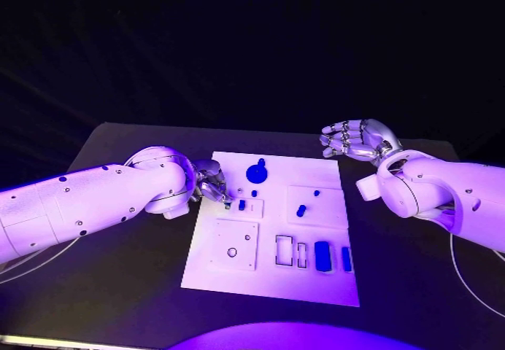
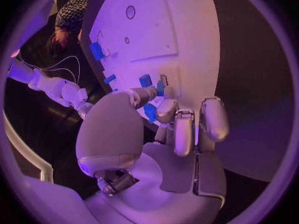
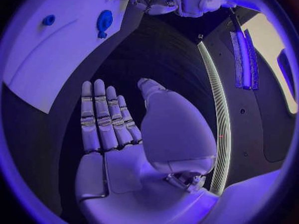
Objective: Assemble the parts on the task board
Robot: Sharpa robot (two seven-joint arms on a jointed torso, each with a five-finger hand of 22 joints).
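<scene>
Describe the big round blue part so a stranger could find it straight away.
Start at the white task board mid-table. Go to its far edge, between the two hands: the round part sits there. It is a large blue piece and disc-shaped, unlike the small pegs and bars nearer the robot.

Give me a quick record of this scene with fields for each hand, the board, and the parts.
left hand: at the task board's left edge, pinching a small blue part
right hand: open, raised off the board's far right corner, holding nothing
task board: white plate lying flat on the black table
round blue part: on the board's far end
</scene>
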